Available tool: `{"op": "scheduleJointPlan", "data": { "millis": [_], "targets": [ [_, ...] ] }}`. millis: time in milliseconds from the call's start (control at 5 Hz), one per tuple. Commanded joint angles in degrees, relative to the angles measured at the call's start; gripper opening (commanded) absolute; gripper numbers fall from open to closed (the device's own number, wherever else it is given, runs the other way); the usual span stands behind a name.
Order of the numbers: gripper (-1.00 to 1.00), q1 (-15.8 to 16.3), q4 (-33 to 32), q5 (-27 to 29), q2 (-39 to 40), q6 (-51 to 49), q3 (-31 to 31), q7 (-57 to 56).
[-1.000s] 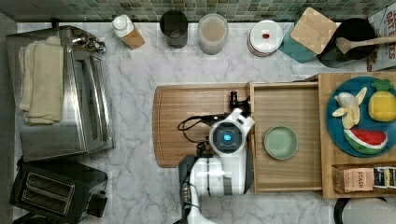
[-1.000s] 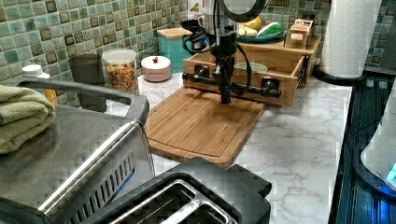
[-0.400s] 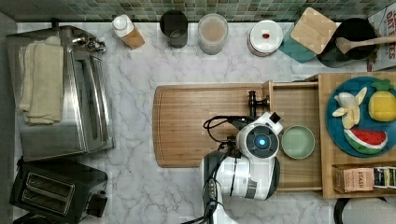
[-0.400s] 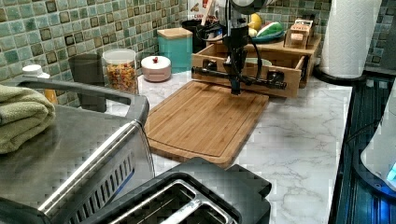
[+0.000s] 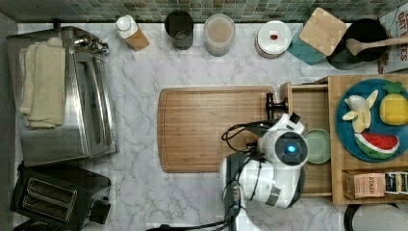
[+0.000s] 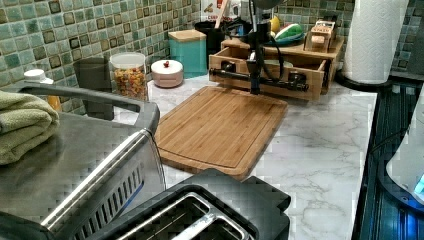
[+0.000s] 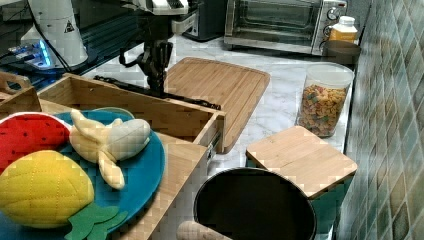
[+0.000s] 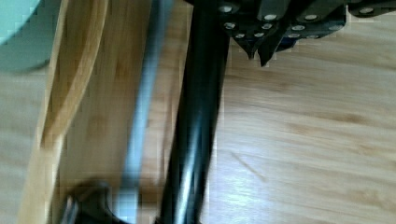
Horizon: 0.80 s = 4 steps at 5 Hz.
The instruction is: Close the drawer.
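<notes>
We see drawer point(image 6: 267, 70) partly open under butcher-block top point(image 6: 295, 48), bowl point(image 5: 317, 146) inside. Gripper point(image 6: 255, 89) hangs against black bar handle point(image 6: 235, 76), above cutting board point(image 6: 220, 125). Fingers are nearly closed.
</notes>
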Motion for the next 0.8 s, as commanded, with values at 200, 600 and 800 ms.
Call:
{"op": "scheduleJointPlan", "data": {
  "millis": [200,600,800],
  "targets": [
    [-1.0,-11.23,21.97,13.49,8.77,-1.48,-7.95,-19.39],
    [-1.0,-12.17,18.96,11.35,6.97,5.7,-9.86,-17.71],
    [-1.0,-12.29,18.96,11.3,6.97,5.71,-9.72,-17.67]
  ]
}}
